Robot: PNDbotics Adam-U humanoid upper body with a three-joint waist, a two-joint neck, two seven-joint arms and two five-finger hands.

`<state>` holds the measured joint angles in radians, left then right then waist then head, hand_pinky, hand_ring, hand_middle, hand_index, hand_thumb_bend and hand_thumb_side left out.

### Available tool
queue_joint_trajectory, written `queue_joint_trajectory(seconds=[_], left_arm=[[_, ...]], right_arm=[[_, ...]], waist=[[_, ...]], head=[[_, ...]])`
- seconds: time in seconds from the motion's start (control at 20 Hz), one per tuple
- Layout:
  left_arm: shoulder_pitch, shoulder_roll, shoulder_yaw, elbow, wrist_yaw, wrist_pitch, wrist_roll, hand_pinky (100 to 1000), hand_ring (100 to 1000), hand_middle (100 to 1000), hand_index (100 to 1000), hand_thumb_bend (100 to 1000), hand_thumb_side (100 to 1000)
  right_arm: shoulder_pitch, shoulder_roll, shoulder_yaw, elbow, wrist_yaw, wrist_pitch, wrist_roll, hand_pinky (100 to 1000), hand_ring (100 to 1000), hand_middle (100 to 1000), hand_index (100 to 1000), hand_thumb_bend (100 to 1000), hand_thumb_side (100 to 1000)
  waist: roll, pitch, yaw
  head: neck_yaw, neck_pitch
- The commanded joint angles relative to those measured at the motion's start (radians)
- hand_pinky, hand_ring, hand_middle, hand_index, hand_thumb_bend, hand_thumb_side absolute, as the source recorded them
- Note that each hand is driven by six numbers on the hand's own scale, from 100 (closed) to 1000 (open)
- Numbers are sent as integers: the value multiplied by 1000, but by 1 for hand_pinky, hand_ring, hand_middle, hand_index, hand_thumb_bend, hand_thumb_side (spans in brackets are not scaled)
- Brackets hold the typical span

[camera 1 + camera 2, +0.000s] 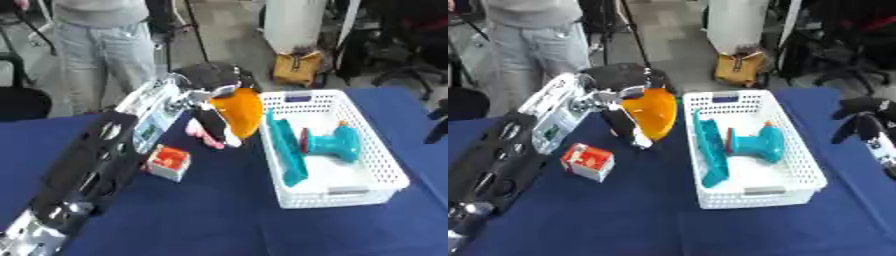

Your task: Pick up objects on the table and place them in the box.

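My left hand (213,86) is raised over the blue table, just left of the white basket (382,165), with its fingers curled round an orange rounded object (241,112). The hand's pink and white fingertips show right under the orange object. The basket holds a teal flat piece (285,146) and a teal spool-shaped toy (337,143). A small red and white box (168,161) lies on the table beside my left forearm. My right hand (866,117) shows at the right edge, its fingers curled and holding nothing.
The blue cloth (219,225) covers the table. Beyond its far edge are a yellow bag (297,67) on the floor, a standing person and office chairs. My left forearm (96,160) crosses the table's left side.
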<state>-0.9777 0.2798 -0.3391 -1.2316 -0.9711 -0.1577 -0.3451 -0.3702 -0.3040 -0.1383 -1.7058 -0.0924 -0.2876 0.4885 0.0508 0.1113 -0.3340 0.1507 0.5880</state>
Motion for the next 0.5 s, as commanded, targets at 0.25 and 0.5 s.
queue_joint_trajectory(seconds=[0.25,0.5], left_arm=[[-45,-30,48,82,-52,-6,172,375,617,808,861,506,105],[-55,-60,69,140,-85,-33,262,374,614,806,861,499,101]], right_arm=[[-49,4,19,-31,-21,7,27,498,489,625,780,155,608],[-71,19,34,-45,-30,16,45,498,489,625,781,154,608]], waist=[[13,8,-68],[35,25,-132]], head=[[26,-52],[51,-74]])
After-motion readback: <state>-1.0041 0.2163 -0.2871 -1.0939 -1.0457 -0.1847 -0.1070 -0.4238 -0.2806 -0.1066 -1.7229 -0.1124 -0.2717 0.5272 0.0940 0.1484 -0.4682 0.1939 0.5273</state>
